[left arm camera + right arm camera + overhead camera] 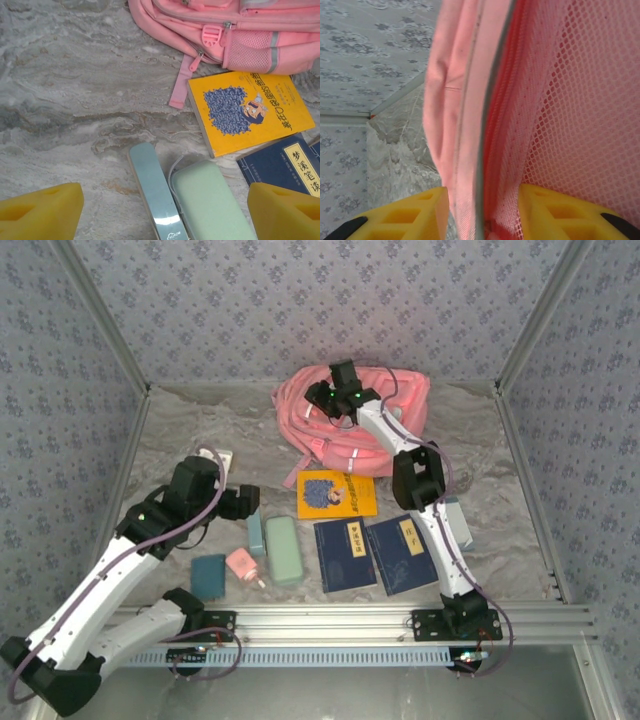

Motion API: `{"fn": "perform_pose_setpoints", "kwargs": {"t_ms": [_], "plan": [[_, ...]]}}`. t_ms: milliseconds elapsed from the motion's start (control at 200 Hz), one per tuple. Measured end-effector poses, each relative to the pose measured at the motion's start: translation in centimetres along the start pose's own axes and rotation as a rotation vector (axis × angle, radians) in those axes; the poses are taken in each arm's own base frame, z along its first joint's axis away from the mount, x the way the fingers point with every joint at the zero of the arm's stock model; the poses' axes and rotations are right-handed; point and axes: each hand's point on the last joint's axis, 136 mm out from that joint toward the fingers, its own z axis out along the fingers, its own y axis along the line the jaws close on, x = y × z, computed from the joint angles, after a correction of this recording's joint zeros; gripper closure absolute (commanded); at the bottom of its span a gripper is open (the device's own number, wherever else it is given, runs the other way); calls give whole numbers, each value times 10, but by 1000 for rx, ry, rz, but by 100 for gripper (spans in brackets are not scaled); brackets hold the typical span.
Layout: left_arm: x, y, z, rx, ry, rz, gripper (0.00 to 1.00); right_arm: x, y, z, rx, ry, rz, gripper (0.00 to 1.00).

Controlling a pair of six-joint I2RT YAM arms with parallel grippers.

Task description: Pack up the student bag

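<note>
Where the right gripper (482, 215) meets the student bag (465, 100), we see its yellow fingers (405, 217) still open on either side of a fold of pink fabric. A zipper seam and pink mesh fill the gap, and the jaws are closing on the bag's edge. The bag lies bunched around that gripper at the far side of the table (200, 430).

The left gripper (165, 210) hangs over the marbled top with its jaws spread wide and nothing in them. Below the gap between them lie a slim blue-grey case (155, 195) and a pale green case (210, 200), side by side. Ahead of the jaws we find a yellow book (247, 110), just beside the bag. A dark blue book (285, 165) sits by one jaw.
</note>
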Motion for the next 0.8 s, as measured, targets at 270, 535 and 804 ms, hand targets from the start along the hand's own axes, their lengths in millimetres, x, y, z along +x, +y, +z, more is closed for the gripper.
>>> {"fn": "perform_pose_setpoints", "kwargs": {"t_ms": [270, 535, 804], "plan": [[-1, 2, -2, -9, -22, 11, 17, -5, -2, 11, -26, -17, 35, 79], [1, 3, 1, -13, -19, 15, 19, -5, -3, 17, -48, -18, 27, 89], [3, 3, 3, -14, -14, 23, 21, -9, 11, 17, -129, -1, 12, 100]]}}
